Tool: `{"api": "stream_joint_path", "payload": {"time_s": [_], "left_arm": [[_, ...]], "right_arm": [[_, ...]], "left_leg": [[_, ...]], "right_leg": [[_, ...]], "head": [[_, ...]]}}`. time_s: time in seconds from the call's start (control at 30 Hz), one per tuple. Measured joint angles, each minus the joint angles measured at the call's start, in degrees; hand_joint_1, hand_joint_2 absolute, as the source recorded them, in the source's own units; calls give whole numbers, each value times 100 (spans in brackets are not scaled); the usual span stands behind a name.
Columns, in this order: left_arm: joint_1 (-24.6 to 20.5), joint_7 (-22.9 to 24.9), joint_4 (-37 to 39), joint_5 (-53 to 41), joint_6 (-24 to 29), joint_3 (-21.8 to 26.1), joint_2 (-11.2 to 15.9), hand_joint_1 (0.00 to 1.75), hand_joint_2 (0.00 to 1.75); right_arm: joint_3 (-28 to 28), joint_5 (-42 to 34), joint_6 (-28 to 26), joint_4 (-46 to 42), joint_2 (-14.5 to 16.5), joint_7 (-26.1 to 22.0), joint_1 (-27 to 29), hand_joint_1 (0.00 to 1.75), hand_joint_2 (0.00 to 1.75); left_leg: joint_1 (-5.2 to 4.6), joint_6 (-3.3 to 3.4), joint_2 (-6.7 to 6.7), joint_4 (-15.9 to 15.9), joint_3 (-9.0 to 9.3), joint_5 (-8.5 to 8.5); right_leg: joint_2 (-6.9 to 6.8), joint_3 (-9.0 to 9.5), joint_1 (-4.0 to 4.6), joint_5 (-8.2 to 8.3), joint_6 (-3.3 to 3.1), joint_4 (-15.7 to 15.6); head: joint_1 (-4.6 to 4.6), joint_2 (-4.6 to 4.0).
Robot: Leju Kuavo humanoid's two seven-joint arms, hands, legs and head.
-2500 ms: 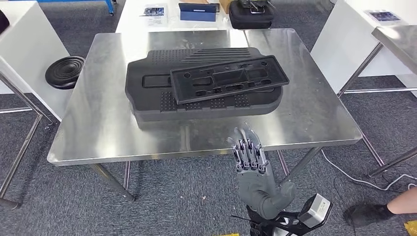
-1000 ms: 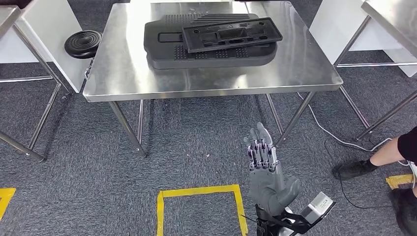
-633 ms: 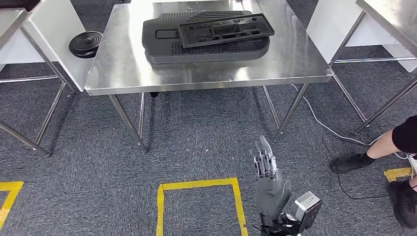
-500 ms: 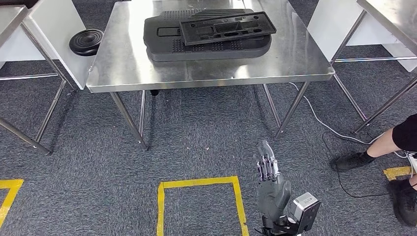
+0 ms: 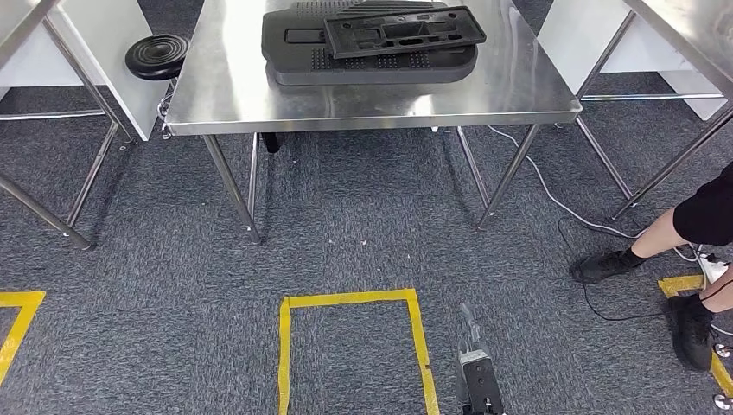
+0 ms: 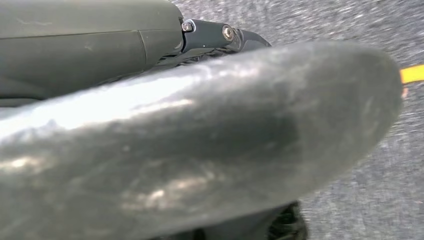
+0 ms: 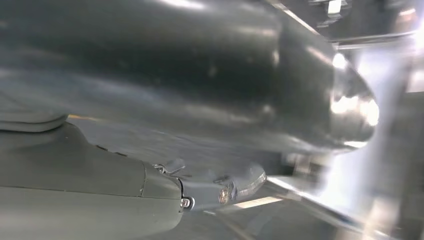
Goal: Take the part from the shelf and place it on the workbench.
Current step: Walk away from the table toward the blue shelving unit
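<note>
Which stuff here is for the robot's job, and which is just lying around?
For the job:
- steel workbench
- flat black part lying on top of the big black part
- right robot hand, low over the carpet

Just lying around:
- round black stool
- yellow floor tape
- cable
- a person's legs

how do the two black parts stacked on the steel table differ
The top part is a thin, flat rectangular frame with open slots; the bottom part is thicker, wider and longer, with rounded corners and dotted patches. The top part lies slightly skewed on the bottom part, which rests directly on the table. Both are matte black.
</note>
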Motion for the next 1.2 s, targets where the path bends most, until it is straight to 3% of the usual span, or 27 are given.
{"api": "stream_joint_path", "payload": {"time_s": [0.07,0.13,0.17,0.2,0.23,0.3,0.33,0.4,0.43,0.47,0.53,0.57,0.63,0.67,0.73,0.8,0.83,0.87,0.9,0.93,0.97,1.03,1.07,1.1,1.13,1.17,1.2], "left_arm": [[2,11,-2,-54,5,6,-9,0,0],[4,36,1,-125,39,10,-11,0,0],[6,54,2,-156,56,13,-11,0,0],[13,74,3,-183,67,17,-9,0,0],[21,89,4,-207,73,26,-8,0,0],[29,112,4,-240,72,48,-7,0,0],[26,120,4,-252,71,57,-6,0,0],[16,140,3,-272,69,70,-3,0,0],[9,151,3,-282,69,75,-1,0,0],[-3,160,2,-293,69,79,0,0,0],[-26,168,-1,-304,69,87,-1,0,0],[-36,172,-1,-309,69,94,-2,0,0],[-39,183,2,-318,70,110,-5,0,0],[-42,190,2,-325,70,116,-7,0,0],[-48,200,3,-339,69,133,-8,0,0],[-53,203,1,-356,68,150,-6,0,0],[-53,203,1,-365,66,156,-7,0,0],[-54,203,1,-368,64,161,-8,0,0],[-54,203,1,-370,63,170,-8,0,0],[-55,203,1,-372,63,182,-10,0,0],[-57,203,0,-372,63,196,-13,0,0],[-59,201,-2,-373,63,217,-20,0,0],[-61,199,-2,-374,62,225,-23,0,0],[-61,197,-2,-374,59,231,-24,0,0],[-55,196,0,-374,55,238,-25,0,0],[-47,192,2,-374,52,243,-25,0,0],[-33,192,3,-374,49,246,-25,0,0]], "right_arm": [[-234,96,-19,879,39,69,-271,0,0],[-442,217,-68,1850,45,248,-512,0,0],[-538,241,-54,2310,42,351,-602,0,0],[-623,257,-28,2715,39,471,-658,0,0],[-693,277,-3,3063,35,596,-696,0,0],[-771,342,39,3597,33,837,-726,0,0],[-789,382,60,3814,33,954,-738,0,0],[-801,469,90,4144,34,1179,-765,0,0],[-801,508,89,4270,35,1280,-779,0,0],[-801,536,85,4369,35,1364,-792,0,0],[-801,596,71,4518,34,1504,-831,0,0],[-800,642,62,4581,33,1597,-854,0,0],[-788,765,50,4700,23,1813,-886,0,0],[-777,835,49,4748,14,1931,-889,0,0],[-745,967,44,4818,-1,2145,-885,0,0],[-701,1057,46,4861,-11,2292,-888,0,0],[-680,1068,73,4880,-21,2338,-895,0,0],[-664,1056,119,4895,-34,2379,-902,0,0],[-653,1031,174,4907,-48,2413,-908,0,0],[-647,1004,224,4914,-63,2443,-912,0,0],[-646,983,255,4918,-78,2464,-919,0,0],[-645,982,285,4925,-101,2499,-945,0,0],[-642,993,297,4931,-107,2523,-957,0,0],[-639,1007,311,4938,-112,2553,-964,0,0],[-635,1024,324,4948,-113,2587,-963,0,0],[-629,1042,334,4956,-114,2618,-961,0,0],[-623,1058,342,4962,-118,2650,-954,0,0]], "left_leg": [[7,-81,8,-63,-7,145],[29,-162,5,-150,-5,247],[36,-192,0,-119,-35,142],[40,-213,-5,13,-80,-88],[45,-227,-8,277,-142,-432],[46,-263,-13,1008,-240,-1021],[46,-280,-16,1325,-243,-1112],[52,-302,-16,1468,-5,-915],[61,-309,-16,1246,262,-784],[66,-317,-23,886,582,-775],[52,-280,-55,228,1044,-950],[28,-237,-67,72,1116,-1039],[1,-96,-51,22,1027,-984],[-3,-20,-39,13,954,-922],[9,94,-16,-9,779,-766],[-1,126,-8,-7,575,-606],[-5,123,2,-4,477,-521],[-9,117,13,-1,377,-434],[-10,107,22,1,281,-348],[-11,94,28,3,191,-261],[-12,75,29,6,108,-176],[-22,14,35,-6,13,-20],[-19,-23,44,-30,4,59],[-14,-67,54,-77,5,139],[-3,-109,61,-132,10,218],[11,-143,55,-148,-10,206],[18,-171,47,-88,-42,53]], "right_leg": [[9,220,46,-74,-103,-430],[9,119,42,44,-184,-460],[0,61,24,119,-236,-469],[-14,-3,0,204,-288,-485],[-27,-78,-19,285,-330,-490],[-45,-235,-2,422,-368,-474],[-50,-324,3,488,-363,-452],[-56,-524,-1,603,-327,-374],[-55,-630,-8,645,-298,-313],[-54,-731,-8,676,-266,-245],[-53,-864,8,726,-190,-121],[-53,-900,13,765,-150,-96],[-46,-942,9,846,-63,-96],[-38,-987,2,800,-52,-65],[-21,-1138,-11,419,-96,259],[-12,-1286,-11,-97,-144,919],[-11,-1304,-12,-228,-122,1238],[-10,-1260,-11,-238,-71,1441],[-9,-1131,-10,-140,-6,1467],[-8,-908,-8,-7,46,1304],[-7,-567,-3,62,52,927],[-6,145,37,-41,-33,-32],[-5,350,61,-124,-90,-364],[-5,404,86,-153,-134,-516],[-6,338,86,-100,-169,-511],[-11,286,69,-28,-213,-522],[-19,224,48,54,-268,-530]], "head": [[2,-1],[14,-1],[13,0],[10,0],[5,0],[1,0],[2,0],[1,0],[0,0],[-4,0],[5,0],[6,0],[7,0],[4,0],[26,0],[51,0],[52,-1],[53,0],[56,0],[57,0],[59,0],[50,0],[48,0],[46,0],[42,0],[49,0],[43,0]]}}
